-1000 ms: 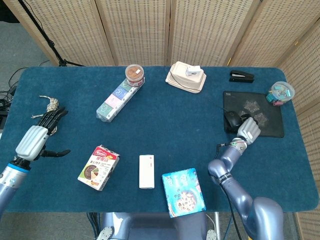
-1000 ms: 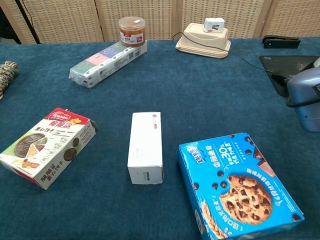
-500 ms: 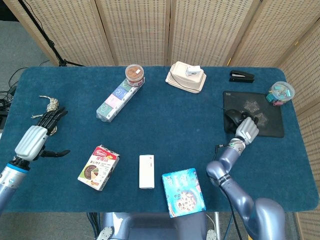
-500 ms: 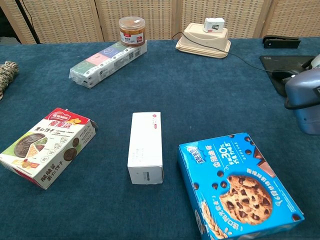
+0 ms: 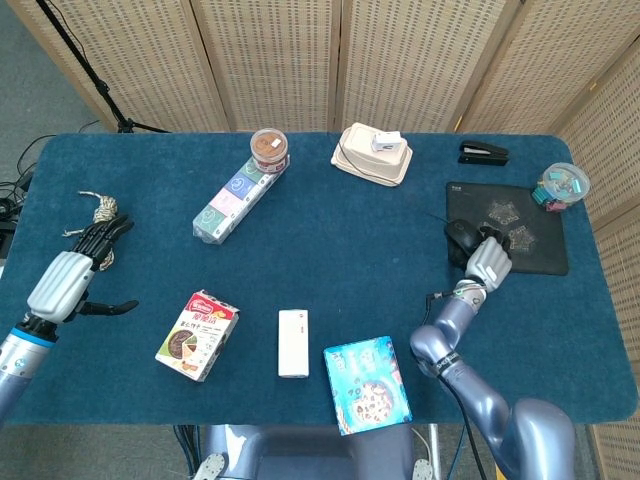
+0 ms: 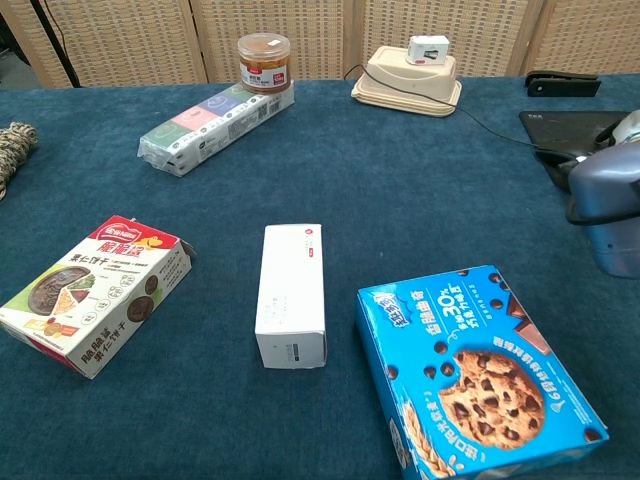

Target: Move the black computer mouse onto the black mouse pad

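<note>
1. The right robot hand [image 5: 489, 262] rests on the black computer mouse [image 5: 462, 235], its fingers curled over the mouse's near right side. Whether it truly grips the mouse cannot be told from the head view.
2. Over the last second this robot hand has slid slightly left and a touch toward the robot, and the mouse has moved with it, a little further over the pad's left edge.
3. The mouse now lies at the left border of the flat black rectangular mouse pad [image 5: 530, 228], mostly on the pad. Its thin cable trails off onto the blue tabletop [image 5: 350, 230].
4. By my judgement the placing is nearly finished; letting go and withdrawing remain.
5. The left robot hand [image 5: 68, 278] hangs released beside a coil of pale rope [image 5: 102, 207], holding nothing.
</note>
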You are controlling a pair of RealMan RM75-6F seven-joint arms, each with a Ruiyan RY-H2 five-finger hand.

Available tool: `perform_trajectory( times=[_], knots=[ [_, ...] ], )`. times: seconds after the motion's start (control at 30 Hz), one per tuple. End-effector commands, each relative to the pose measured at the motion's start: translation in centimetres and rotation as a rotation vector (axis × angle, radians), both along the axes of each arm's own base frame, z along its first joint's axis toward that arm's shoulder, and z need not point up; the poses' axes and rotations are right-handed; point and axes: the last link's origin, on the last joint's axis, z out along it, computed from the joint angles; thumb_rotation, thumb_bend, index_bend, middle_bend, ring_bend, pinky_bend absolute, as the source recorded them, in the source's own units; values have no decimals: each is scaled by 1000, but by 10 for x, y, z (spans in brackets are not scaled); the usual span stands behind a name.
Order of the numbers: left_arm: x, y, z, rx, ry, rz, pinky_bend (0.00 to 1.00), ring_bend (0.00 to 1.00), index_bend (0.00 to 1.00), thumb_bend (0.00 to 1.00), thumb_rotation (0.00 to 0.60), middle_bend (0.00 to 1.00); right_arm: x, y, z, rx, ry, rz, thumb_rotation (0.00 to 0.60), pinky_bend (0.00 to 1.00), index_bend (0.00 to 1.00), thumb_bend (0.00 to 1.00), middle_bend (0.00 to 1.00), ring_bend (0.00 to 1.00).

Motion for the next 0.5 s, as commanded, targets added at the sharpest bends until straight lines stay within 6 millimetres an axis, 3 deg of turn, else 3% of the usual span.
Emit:
perform_trajectory(
  times=[0.03,0.5],
  knots=[
    [0,0,0,0,0,0,0,0,0,24,600,0,0,1,-1,5,-1,2,600,136,167,518,106,0],
    [0,-1,1,2,-1,-3,0,0,0,24,600,0,20,4,11,-55,4,79,600,67,131,517,59,0]
  ],
)
